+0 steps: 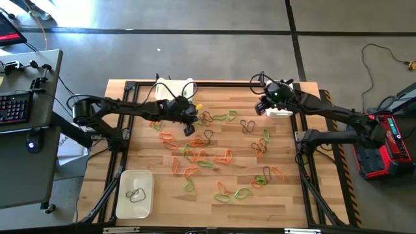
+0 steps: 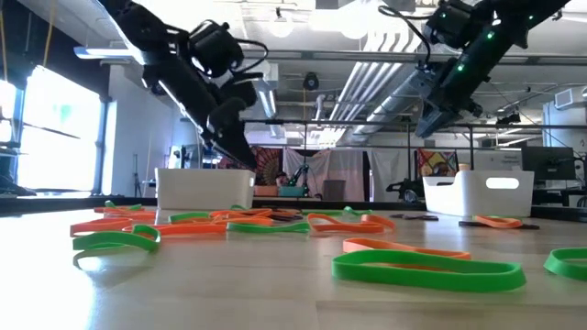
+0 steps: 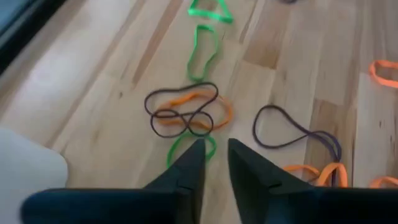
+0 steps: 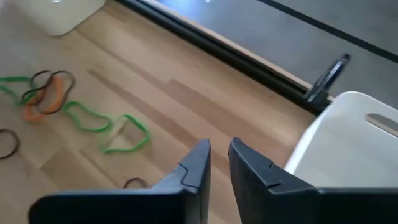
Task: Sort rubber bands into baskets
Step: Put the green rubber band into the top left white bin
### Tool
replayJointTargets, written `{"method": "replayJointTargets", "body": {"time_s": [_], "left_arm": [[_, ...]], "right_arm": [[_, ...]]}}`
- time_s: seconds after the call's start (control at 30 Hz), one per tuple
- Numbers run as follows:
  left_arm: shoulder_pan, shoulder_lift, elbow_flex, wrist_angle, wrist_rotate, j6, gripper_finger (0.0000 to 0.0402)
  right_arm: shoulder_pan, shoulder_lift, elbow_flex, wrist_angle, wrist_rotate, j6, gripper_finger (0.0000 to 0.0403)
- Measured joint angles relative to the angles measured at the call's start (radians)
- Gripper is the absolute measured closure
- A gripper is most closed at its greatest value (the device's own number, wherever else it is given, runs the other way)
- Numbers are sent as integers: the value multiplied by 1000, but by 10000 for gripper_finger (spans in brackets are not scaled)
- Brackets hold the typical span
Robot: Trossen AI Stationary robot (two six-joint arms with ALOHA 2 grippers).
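Observation:
Many green, orange and dark rubber bands (image 1: 214,156) lie flat across the wooden table. My left gripper (image 3: 214,146) hovers over the far-left part of the scatter (image 1: 189,129), slanting down, its fingers a little apart with nothing between them. Just beyond its tips lie a green band (image 3: 186,148) and a tangle of dark and orange bands (image 3: 185,109). My right gripper (image 4: 219,148) is raised beside the far-right basket (image 4: 351,140), also slightly open and holding nothing (image 1: 261,108). Three white baskets stand on the table: near left (image 1: 134,193), far left (image 1: 175,86), far right (image 1: 281,113).
The near-left basket holds a dark band (image 1: 135,194). A black frame (image 1: 195,83) runs along the table's far edge and sides. A desk with a keyboard (image 1: 14,107) stands left of the table, and a red device (image 1: 390,136) right of it.

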Motion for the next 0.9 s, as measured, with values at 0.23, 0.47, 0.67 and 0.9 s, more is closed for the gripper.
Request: {"method": "replayJointTargets", "body": {"time_s": [0.23,0.47,0.67,0.9], "left_arm": [[-35,13,0,-53,-86,27,256],[-37,44,0,-61,-92,41,239],[-30,125,-1,-48,-138,41,239],[-31,160,-1,-52,-178,85,240]], "right_arm": [[70,0,0,8,0,0,322],[105,2,0,42,0,-27,291],[105,45,2,103,-109,5,299],[135,137,2,222,-55,-37,313]]}}
